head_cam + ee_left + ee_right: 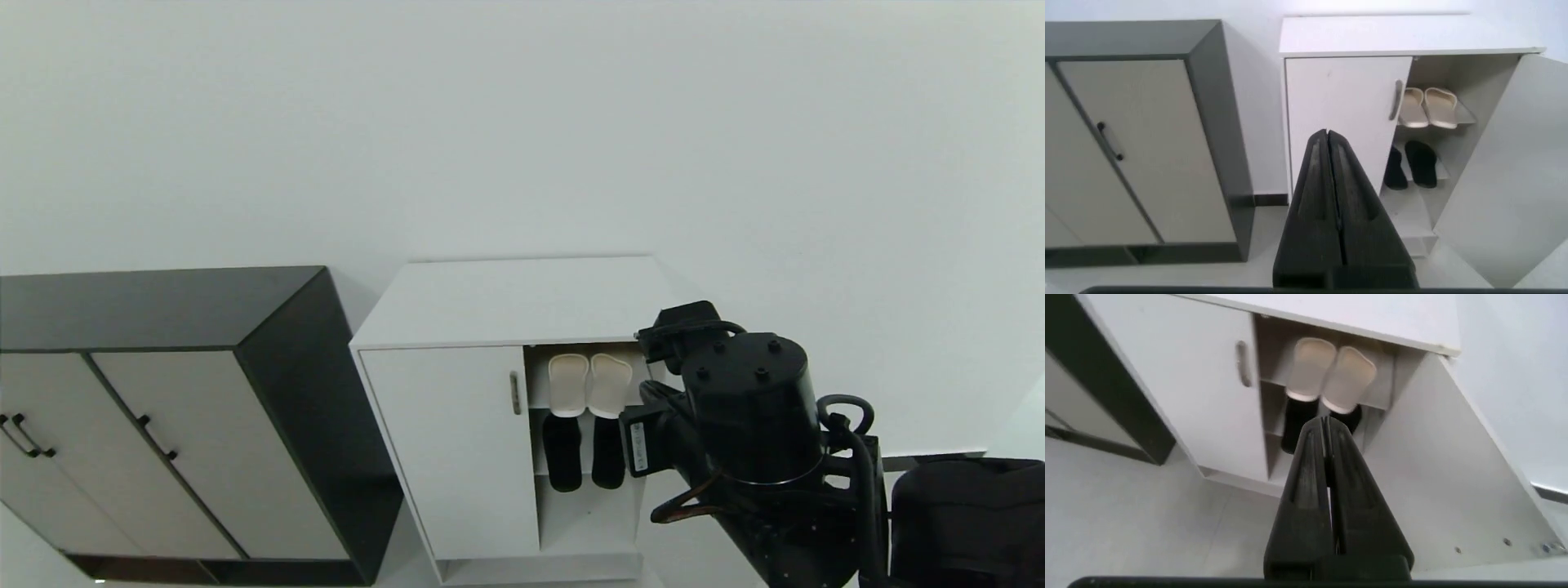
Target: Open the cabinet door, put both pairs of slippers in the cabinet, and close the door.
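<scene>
The white cabinet (506,302) stands against the wall with its left door (453,449) closed and its right door (1503,171) swung open. A white pair of slippers (589,384) lies on the upper shelf, and a black pair (578,453) lies on the shelf below. My right arm (735,425) is in front of the cabinet's open right side. My right gripper (1325,422) is shut with nothing in it, a short way in front of the shelves beside the open door (1437,474). My left gripper (1327,135) is also shut and empty, farther back, facing the closed door (1343,114).
A dark cabinet (188,408) with pale doors and black handles stands just left of the white one. The closed white door has a metal handle (515,393). The bottom shelf (584,510) of the white cabinet is bare. Pale floor lies in front.
</scene>
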Tool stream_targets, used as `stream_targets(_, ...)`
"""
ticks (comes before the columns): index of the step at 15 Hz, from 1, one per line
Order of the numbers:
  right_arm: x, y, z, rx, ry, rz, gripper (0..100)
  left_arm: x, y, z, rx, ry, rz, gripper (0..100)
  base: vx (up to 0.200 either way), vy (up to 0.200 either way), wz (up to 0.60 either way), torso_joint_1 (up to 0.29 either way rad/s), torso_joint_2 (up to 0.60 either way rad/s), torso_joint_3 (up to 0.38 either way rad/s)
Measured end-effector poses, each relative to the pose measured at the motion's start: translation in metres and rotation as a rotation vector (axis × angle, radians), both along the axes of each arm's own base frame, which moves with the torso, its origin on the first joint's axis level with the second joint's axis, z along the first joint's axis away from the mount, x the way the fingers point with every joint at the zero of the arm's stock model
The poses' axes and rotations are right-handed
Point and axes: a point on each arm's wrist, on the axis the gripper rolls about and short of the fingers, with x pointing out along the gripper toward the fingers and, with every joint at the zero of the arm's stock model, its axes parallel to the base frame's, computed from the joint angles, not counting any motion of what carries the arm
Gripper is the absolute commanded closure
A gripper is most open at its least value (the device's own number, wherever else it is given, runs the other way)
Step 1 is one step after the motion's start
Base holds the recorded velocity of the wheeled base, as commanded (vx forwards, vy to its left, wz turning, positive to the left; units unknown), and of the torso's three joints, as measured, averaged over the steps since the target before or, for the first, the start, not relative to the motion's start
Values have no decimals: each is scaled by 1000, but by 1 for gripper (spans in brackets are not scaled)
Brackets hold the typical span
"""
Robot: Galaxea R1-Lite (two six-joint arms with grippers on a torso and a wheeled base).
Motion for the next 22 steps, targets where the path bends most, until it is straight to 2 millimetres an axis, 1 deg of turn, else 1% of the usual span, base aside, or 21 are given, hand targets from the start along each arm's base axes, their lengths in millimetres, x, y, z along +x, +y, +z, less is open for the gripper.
stream_targets(5, 14, -8, -1, 2, -2, -41, 100, 0, 0, 0, 0, 0, 0, 100, 0, 0, -600, 5, 0, 1)
stream_targets(9, 49, -32, 0, 47, -2, -69, 100, 0, 0, 0, 0, 0, 1, 100, 0, 0, 0, 0, 0, 0)
stream_targets(13, 81, -43, -5, 83, -29, -118, 100, 0, 0, 0, -1, 0, 3, 100, -200, 0, 0, 6, 5, -5)
stream_targets(18, 112, -43, -16, 119, -28, -100, 100, 0, 0, 0, -2, 0, 2, 100, 0, 0, 0, 0, 0, 0)
stream_targets(21, 134, -41, -25, 120, -29, -126, 100, 0, 0, 0, -1, 0, 1, 100, 0, 0, 0, 0, 0, 0)
stream_targets(22, 143, -40, -31, 115, -23, -137, 100, 0, 0, 0, -1, 0, 1, 100, 0, 0, 0, 0, 0, 0)
